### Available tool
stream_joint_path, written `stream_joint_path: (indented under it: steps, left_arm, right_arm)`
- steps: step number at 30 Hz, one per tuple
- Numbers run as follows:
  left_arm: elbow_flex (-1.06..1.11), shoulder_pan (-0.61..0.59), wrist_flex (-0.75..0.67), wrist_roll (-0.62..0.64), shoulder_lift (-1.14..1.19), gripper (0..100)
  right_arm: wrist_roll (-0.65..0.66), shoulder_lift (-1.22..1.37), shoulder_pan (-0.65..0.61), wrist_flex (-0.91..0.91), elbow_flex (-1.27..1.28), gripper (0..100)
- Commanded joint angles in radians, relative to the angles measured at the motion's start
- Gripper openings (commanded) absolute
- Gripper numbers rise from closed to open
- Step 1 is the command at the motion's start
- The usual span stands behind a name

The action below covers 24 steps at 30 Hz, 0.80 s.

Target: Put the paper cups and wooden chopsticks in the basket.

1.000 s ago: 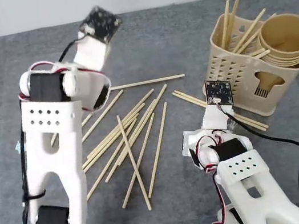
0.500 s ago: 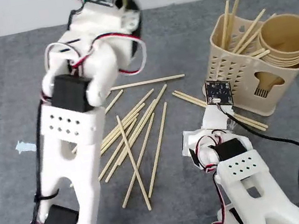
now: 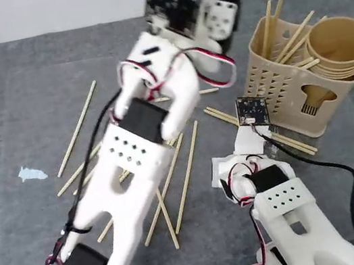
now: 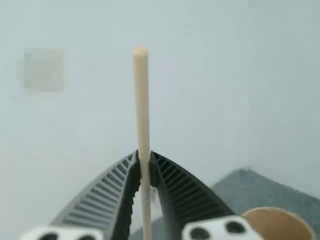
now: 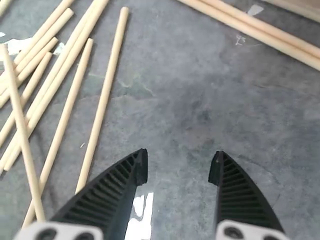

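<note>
Here, chopstick [image 4: 141, 100] upright inside left claw [image 4: 144, 162]

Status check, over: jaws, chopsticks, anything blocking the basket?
Left jaws shut on one chopstick, raised beside the basket. Right jaws open over the table. Cups in basket; loose chopsticks on table. Path to basket looks open.

You have a grey, felt-like mat [image 3: 11, 86] covering the table, with a small pale blue scrap [image 3: 31, 174] lying on it at the left of the high view. Behind its far edge stands a plain pale wall [image 3: 39, 12], bearing a faint square patch [image 4: 44, 70]. The light falls evenly.
</note>
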Motion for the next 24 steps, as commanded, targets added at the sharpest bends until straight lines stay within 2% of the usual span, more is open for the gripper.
stream_joint_path:
  steps: [1,5,14,18,24]
  left_arm:
    - [-0.012,0.04,-0.057,0.029,0.012,1]
    - [-0.012,0.06,-0.101,0.138,0.08,1]
    - [-0.012,0.078,-0.083,0.15,0.212,4]
    - [-0.054,0.08,0.061,0.153,0.209,14]
    - [-0.277,0.074,0.358,0.149,0.21,14]
  right_arm:
    - [-0.003,-0.015,-0.005,-0.018,-0.003,21.9]
    - [-0.003,-0.015,-0.005,-0.018,-0.003,21.9]
    - [-0.003,-0.015,-0.005,-0.018,-0.003,21.9]
    - [-0.002,-0.016,-0.008,-0.018,-0.003,21.9]
    - [-0.002,-0.024,-0.008,-0.016,-0.003,21.9]
